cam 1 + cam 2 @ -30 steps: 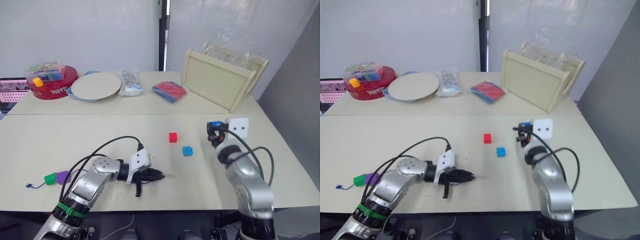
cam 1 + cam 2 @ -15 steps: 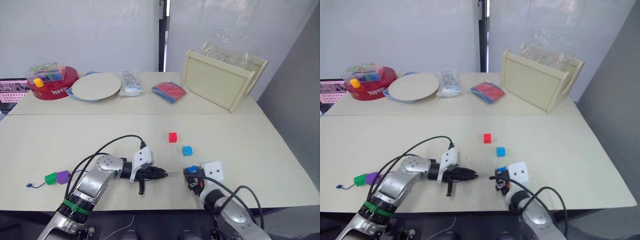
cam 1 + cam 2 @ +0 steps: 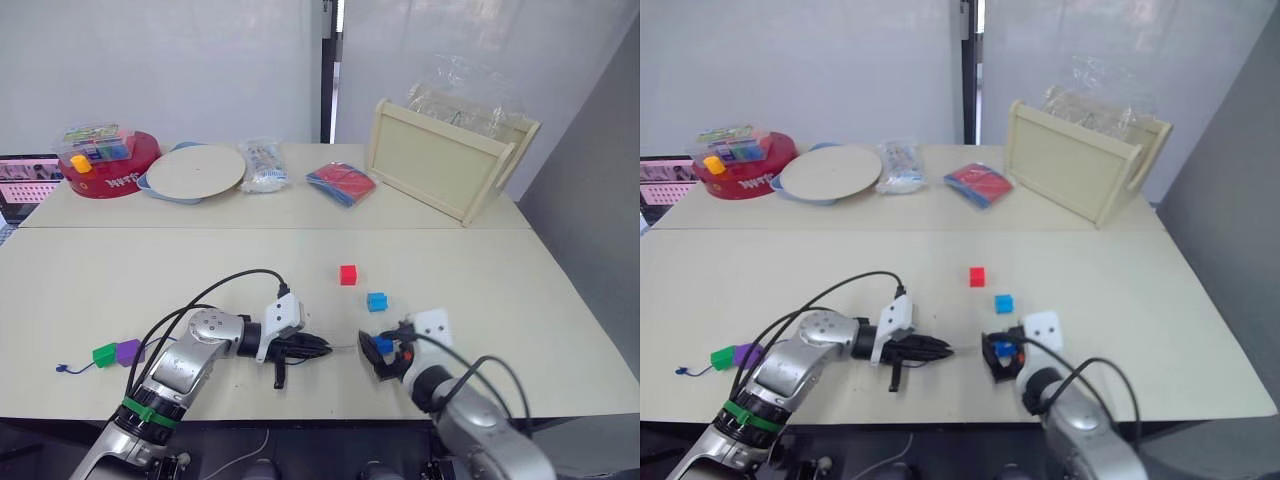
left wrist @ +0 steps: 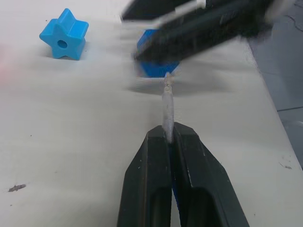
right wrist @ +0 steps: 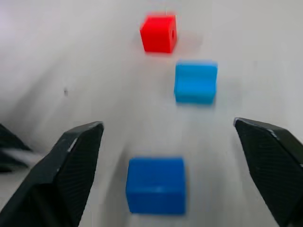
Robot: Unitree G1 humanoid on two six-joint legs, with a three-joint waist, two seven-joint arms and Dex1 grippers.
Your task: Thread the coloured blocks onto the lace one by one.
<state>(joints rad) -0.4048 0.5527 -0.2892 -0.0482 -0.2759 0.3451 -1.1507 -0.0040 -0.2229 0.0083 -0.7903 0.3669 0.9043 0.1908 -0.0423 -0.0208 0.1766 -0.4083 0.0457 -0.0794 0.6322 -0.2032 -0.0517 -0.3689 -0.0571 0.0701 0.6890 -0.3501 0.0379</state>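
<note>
Near the front edge of the table [image 3: 520, 300] our left gripper [image 3: 318, 347] was clenched on the pale stiff tip [image 4: 167, 101] of the lace [image 3: 150, 345], holding it level and pointed toward our right gripper [image 3: 378, 352], presumably so the tip could meet a bead's hole head-on. The dark blue block [image 5: 156, 185] sat just beyond that tip, with a finger of our right gripper between them. Our right gripper's fingers stood wide apart in its wrist view, with the block between them and not gripped; whether the block rested on the table we could not quite tell through the blur. The green block [image 3: 103, 354] and purple block [image 3: 127, 351] were already on the lace, down near its knotted end. The red block [image 3: 347, 274] and light blue block [image 3: 376, 301] lay loose beyond the grippers, within reach for later turns.
</note>
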